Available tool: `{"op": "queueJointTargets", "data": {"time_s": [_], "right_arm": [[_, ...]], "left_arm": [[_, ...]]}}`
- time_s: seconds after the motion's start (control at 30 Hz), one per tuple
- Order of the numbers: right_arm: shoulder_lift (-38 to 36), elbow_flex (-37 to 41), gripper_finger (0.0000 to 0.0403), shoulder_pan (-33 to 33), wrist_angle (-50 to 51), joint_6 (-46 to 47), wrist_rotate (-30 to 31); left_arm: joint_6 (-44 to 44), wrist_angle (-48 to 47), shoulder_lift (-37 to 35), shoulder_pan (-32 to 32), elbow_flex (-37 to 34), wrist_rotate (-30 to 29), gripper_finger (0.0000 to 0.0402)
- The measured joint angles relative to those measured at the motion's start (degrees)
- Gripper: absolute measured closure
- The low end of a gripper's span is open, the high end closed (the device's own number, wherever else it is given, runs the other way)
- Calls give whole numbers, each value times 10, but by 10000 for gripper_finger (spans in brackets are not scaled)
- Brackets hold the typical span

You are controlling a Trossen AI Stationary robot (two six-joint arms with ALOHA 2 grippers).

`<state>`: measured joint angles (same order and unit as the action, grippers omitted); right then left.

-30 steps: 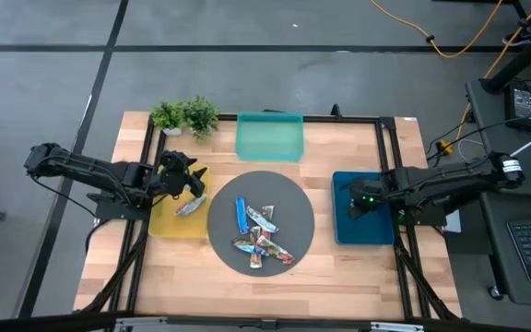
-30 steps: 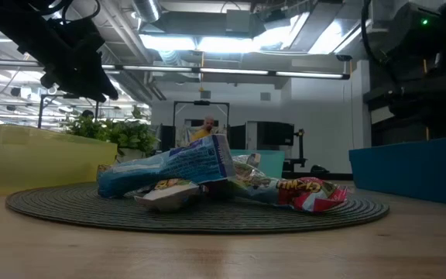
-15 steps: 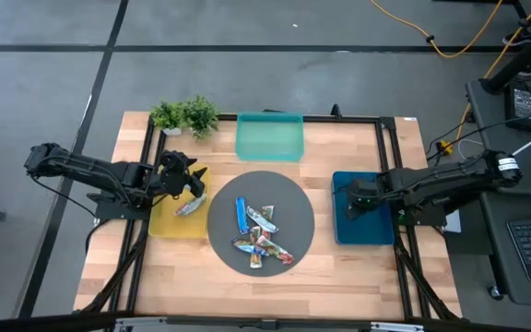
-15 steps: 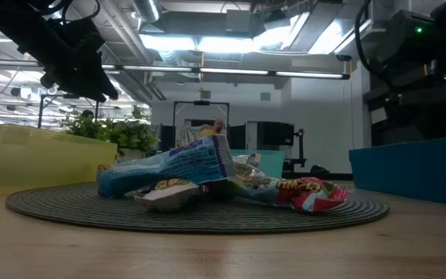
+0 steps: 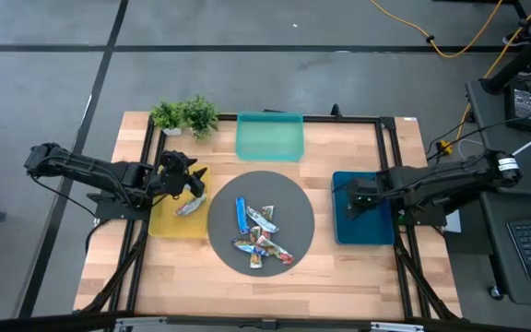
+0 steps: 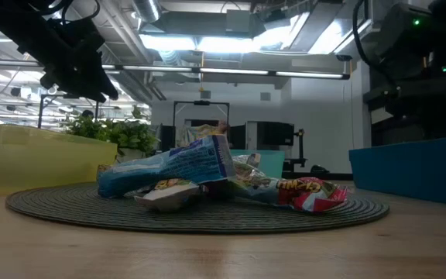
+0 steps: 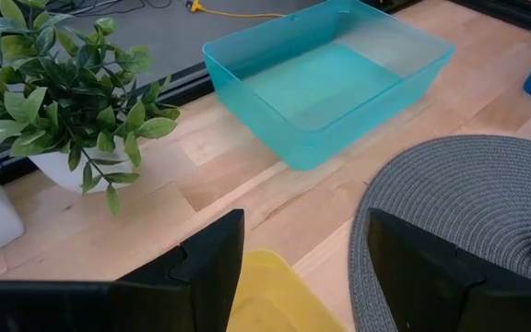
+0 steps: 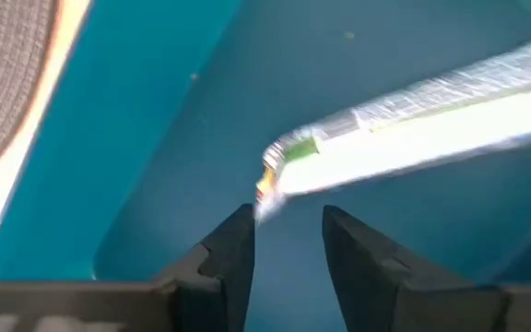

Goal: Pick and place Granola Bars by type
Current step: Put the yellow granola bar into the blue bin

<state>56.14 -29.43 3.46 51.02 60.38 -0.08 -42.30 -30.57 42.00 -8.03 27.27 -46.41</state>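
Two grippers hang parted and empty: left gripper [image 5: 189, 181] above the yellow tray [image 5: 178, 224], right gripper [image 8: 286, 242] over the dark-blue tray [image 5: 363, 219]. Its silvery bar [image 8: 404, 129] lies just ahead and could snag on a finger [image 8: 230, 254].

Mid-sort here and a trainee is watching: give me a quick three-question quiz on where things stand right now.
1. True or false: the teal tray holds a bar.
2. Which tray is the right gripper over? A yellow, B dark-blue, C teal.
3. Fill in: the unsorted bars lie on the round grey ____.

Key:
1. False; it looks empty.
2. B, the dark-blue tray, fingers open by a silvery bar.
3. Mat. The left gripper is over the yellow tray, open.
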Motion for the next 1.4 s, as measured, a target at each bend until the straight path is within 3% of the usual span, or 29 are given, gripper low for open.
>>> {"op": "queueJointTargets", "data": {"time_s": [0.13,0.3,0.57,0.73,0.97,1.17,1.4], "right_arm": [[0,-43,270,0,68,-8,11],[0,-113,270,0,107,-44,72],[0,-188,270,3,-21,-269,172],[5,-188,270,4,-131,-418,146],[26,-188,270,4,-199,-551,48],[55,-188,269,3,-217,-605,15],[81,-188,269,3,-231,-591,15]], "left_arm": [[0,0,0,0,0,0,183],[0,0,0,0,0,-1,183],[5,0,0,0,0,-3,183],[5,0,0,0,0,-4,183],[5,0,0,0,0,-4,183],[6,0,0,0,0,-3,183],[6,0,0,0,0,-2,183]]}}
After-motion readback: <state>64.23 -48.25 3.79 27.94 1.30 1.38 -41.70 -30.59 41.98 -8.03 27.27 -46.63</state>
